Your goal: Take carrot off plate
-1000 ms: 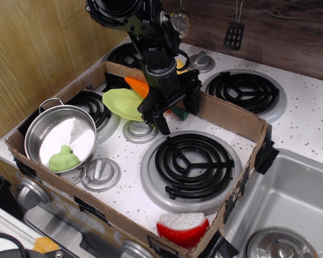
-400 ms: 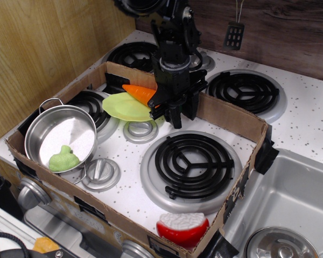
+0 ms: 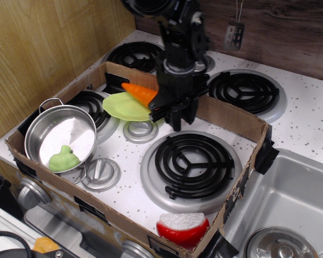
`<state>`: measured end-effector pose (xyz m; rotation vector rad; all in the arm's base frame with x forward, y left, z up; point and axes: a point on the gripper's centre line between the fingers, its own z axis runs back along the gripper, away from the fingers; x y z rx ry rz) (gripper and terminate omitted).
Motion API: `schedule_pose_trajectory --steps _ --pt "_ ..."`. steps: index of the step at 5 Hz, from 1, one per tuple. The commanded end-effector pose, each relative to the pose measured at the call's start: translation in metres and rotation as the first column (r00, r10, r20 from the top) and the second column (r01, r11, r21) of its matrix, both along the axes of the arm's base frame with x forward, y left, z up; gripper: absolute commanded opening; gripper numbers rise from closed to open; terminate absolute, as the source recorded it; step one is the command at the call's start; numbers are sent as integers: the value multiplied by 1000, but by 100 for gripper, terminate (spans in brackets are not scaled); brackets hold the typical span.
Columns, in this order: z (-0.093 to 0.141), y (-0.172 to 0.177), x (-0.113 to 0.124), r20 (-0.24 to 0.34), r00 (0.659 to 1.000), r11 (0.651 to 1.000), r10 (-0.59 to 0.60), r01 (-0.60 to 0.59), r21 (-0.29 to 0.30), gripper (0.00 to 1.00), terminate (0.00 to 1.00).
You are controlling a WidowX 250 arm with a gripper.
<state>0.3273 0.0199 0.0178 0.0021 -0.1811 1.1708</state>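
Note:
The orange carrot (image 3: 139, 92) lies across the right rim of the lime-green plate (image 3: 124, 107), which rests on the stove top inside the cardboard box, tilted a little. Its tip points left; its thick end and green stem are hidden behind my fingers. My black gripper (image 3: 167, 115) comes down from above at the plate's right edge. Its jaws stand close together around the carrot's thick end.
A steel pot (image 3: 60, 136) holding a green toy (image 3: 63, 159) stands front left. The cardboard box wall (image 3: 230, 115) runs just behind and right of the gripper. A black coil burner (image 3: 193, 162) lies in front. A red and white toy (image 3: 182, 228) sits at the front edge; a sink (image 3: 290, 200) lies to the right.
The gripper moved right to the carrot's thick end, turned, and its jaws closed from wide open to narrow. The carrot and plate shifted only slightly.

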Motion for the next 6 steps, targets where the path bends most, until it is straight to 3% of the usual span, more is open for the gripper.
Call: schedule_pose_trajectory --steps 1,2,3,4,5,6 --pt "57 -12 -14 163 987 984 -12 -17 176 0 0" --pt "64 -26 -28 122 987 982 105 -123 144 0 0" --pt "58 -46 -42 72 937 937 341 -345 51 0 0" --pt "53 -68 -47 4 854 854 520 -520 -12 0 0" --pt "47 -94 -45 9 700 697 715 -711 -90 0 0" --pt "45 -107 -42 23 525 524 851 -842 -131 0 0"
